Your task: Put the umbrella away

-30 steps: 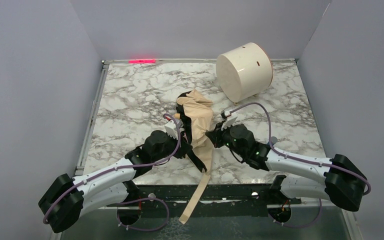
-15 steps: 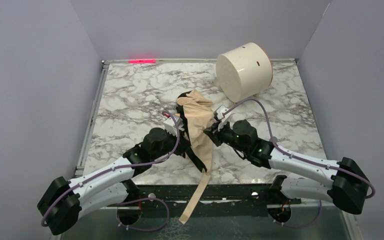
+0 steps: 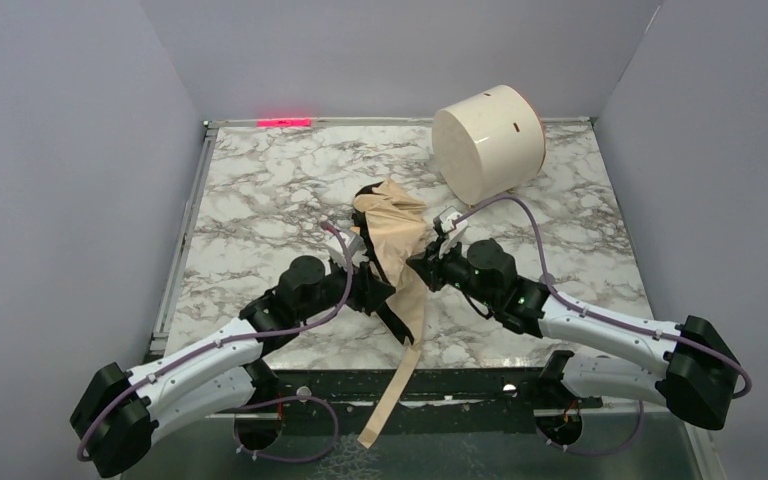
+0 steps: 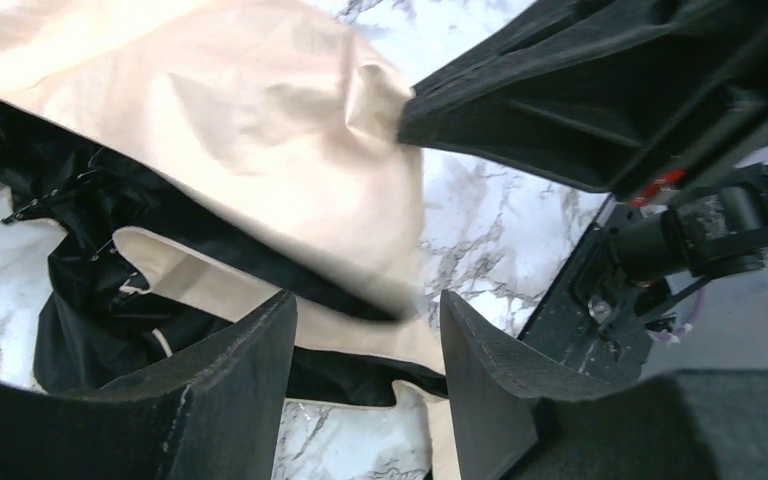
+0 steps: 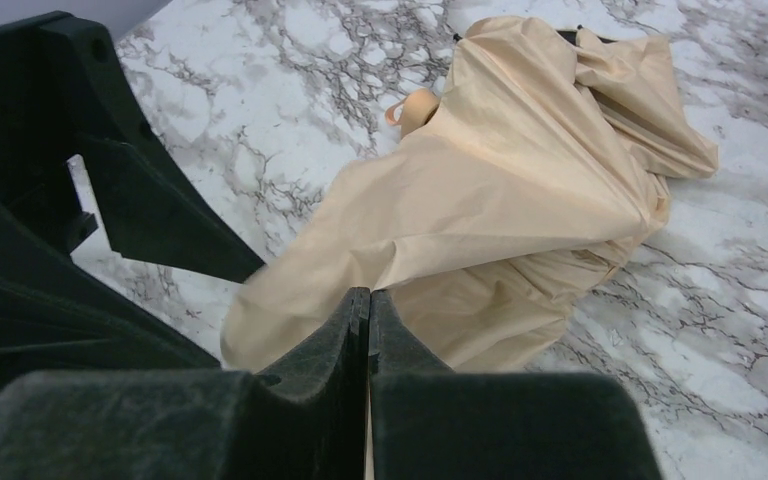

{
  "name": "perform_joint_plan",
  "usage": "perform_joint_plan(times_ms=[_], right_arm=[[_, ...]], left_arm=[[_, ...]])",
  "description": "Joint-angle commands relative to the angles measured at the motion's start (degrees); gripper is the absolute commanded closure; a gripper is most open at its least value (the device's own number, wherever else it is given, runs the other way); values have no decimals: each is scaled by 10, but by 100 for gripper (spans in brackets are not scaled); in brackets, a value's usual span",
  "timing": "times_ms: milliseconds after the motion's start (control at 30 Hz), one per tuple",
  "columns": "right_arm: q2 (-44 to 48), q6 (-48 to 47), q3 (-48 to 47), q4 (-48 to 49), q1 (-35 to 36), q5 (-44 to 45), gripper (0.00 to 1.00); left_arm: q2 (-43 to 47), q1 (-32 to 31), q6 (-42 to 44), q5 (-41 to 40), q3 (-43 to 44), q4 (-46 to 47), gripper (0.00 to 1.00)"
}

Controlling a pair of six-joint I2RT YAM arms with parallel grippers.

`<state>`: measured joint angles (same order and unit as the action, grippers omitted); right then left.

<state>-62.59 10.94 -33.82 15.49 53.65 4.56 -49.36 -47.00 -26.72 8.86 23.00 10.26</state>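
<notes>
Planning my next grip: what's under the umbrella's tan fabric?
Under the umbrella fabric, the left wrist view shows black ribs and dark lining lying on the table. The shaft is covered and cannot be seen.

Left claw [image 4: 365,300] rose and opened about halfway, cloth now right ahead of its tips, right claw [image 3: 420,268] rose too, its closed tips now further along the cloth's edge

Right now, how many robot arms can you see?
2. The left arm reaches in from the near left, the right arm from the near right. Both meet at the umbrella in the middle of the table. None seem hidden.
</notes>
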Motion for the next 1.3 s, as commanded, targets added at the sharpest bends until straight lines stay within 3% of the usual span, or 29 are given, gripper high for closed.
perform_joint_plan(times_ms=[0,100,200,300,500,833,1133,1267], right_arm=[[-10,25,-25,-18,0,52,95],[-13,40,-27,-32,1,72,95],[-13,52,-23,-31,0,66,95],[-12,63,-21,-25,0,60,95],[-12,70,-21,-23,1,51,95],[-12,74,-17,-23,1,45,95],[-7,79,-16,-23,0,43,95],[-4,85,-12,-26,0,40,94]], left_arm=[[42,-2,-9,33,-10,32,47],[73,-2,-20,21,-17,29,49],[86,-2,-42,-7,-22,25,29],[68,-2,-81,-55,-18,5,20],[19,-1,-176,-53,-31,66,17],[0,-2,-176,-62,-28,119,36],[-47,-2,-185,-49,-38,147,41],[-55,-2,-187,-49,-42,174,54]])
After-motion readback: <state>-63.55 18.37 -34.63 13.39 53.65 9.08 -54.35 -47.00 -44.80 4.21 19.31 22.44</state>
